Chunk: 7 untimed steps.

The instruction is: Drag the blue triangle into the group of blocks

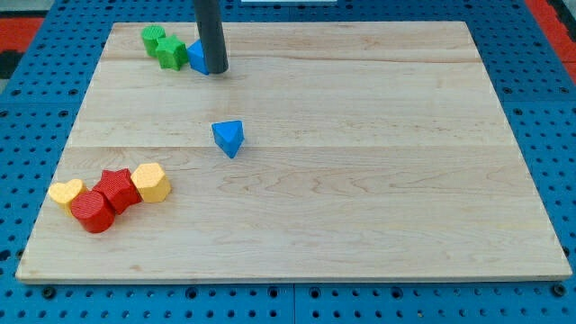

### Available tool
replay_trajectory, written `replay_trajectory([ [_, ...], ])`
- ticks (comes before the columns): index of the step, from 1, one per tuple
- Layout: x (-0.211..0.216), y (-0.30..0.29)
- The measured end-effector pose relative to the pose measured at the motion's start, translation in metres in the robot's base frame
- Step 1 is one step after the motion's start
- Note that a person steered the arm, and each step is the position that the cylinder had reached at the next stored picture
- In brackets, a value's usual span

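Observation:
The blue triangle (229,138) lies alone near the middle of the wooden board, left of centre. A group of blocks sits at the view's lower left: a yellow heart (66,192), a red cylinder (93,212), a red star (117,187) and a yellow hexagon (152,182). My tip (217,70) rests on the board near the view's top left, above the blue triangle and well apart from it. The rod stands against a second blue block (196,56) and hides part of it.
Two green blocks (153,38) (172,52) sit at the board's top left, touching the second blue block. The board (378,180) lies on a blue pegboard surface (549,135).

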<state>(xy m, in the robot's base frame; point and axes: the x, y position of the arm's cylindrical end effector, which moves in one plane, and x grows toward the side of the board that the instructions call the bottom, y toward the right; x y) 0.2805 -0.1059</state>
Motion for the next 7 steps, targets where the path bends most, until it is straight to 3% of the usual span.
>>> replay_trajectory([
  [2,-0.042,0.008],
  [3,-0.003,0.087],
  [4,0.085,0.14],
  [6,0.175,0.123],
  [7,0.186,0.08],
])
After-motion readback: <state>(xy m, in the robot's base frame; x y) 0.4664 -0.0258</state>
